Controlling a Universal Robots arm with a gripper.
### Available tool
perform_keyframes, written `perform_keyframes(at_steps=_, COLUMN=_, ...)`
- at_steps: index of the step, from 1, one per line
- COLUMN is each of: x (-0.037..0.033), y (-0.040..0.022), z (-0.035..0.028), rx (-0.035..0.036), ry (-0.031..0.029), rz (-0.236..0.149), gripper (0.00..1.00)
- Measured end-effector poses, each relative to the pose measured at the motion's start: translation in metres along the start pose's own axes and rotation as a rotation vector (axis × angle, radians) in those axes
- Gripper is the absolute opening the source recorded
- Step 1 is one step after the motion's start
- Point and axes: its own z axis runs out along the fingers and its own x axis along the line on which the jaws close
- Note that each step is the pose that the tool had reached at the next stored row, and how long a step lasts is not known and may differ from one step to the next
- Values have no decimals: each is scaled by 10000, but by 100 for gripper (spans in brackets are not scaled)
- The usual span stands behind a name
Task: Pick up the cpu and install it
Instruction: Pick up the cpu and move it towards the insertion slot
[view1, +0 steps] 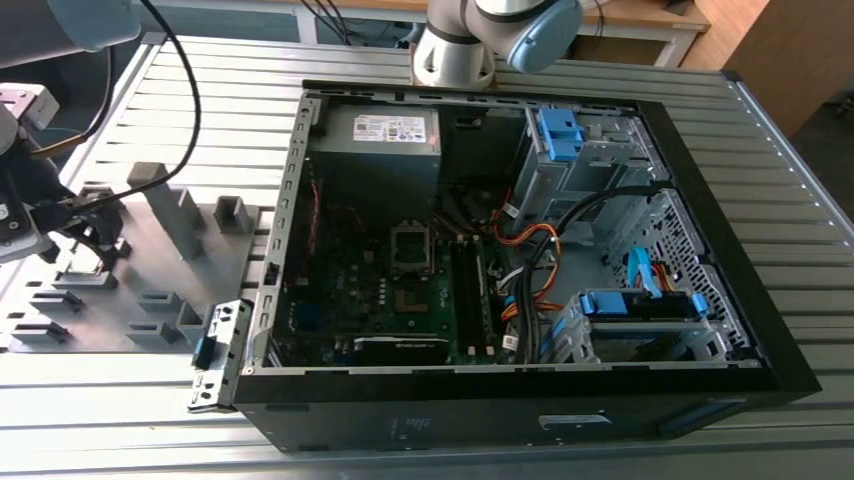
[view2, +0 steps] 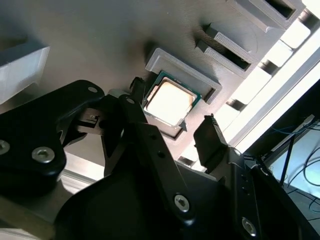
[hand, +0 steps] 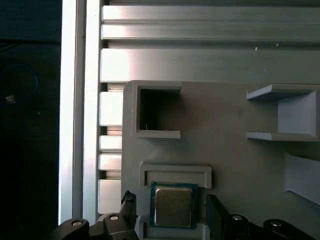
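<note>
The cpu (view2: 170, 102) (hand: 173, 206) is a small square chip with a silver top, lying flat in a grey pocket of the fixture tray (view1: 234, 265). My gripper (view1: 91, 250) (view2: 172, 106) (hand: 171, 202) hangs just above it at the exterior view's left, open. One black finger (view2: 136, 95) stands on one side of the chip and the other finger (view2: 209, 134) on the opposite side, with a small gap at each. The empty socket (view1: 412, 248) sits in the middle of the green motherboard inside the open computer case (view1: 747, 300).
Upright grey blocks (view1: 174, 215) rise from the tray close to the gripper. An open-sided grey pocket (hand: 157, 112) lies beside the chip's pocket. Cables (view1: 534, 250) and blue drive bays (view1: 641, 305) crowd the case near the socket. A ribbed metal table (view1: 400, 440) carries everything.
</note>
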Motion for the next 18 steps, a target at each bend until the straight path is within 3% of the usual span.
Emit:
perform_keyframes(at_steps=11, x=-1, y=-2, z=93, rx=52, ry=-1, rz=-15, gripper=66)
perform_keyframes(at_steps=18, x=-1, y=-2, z=94, rx=77, ry=-1, rz=-14, gripper=66)
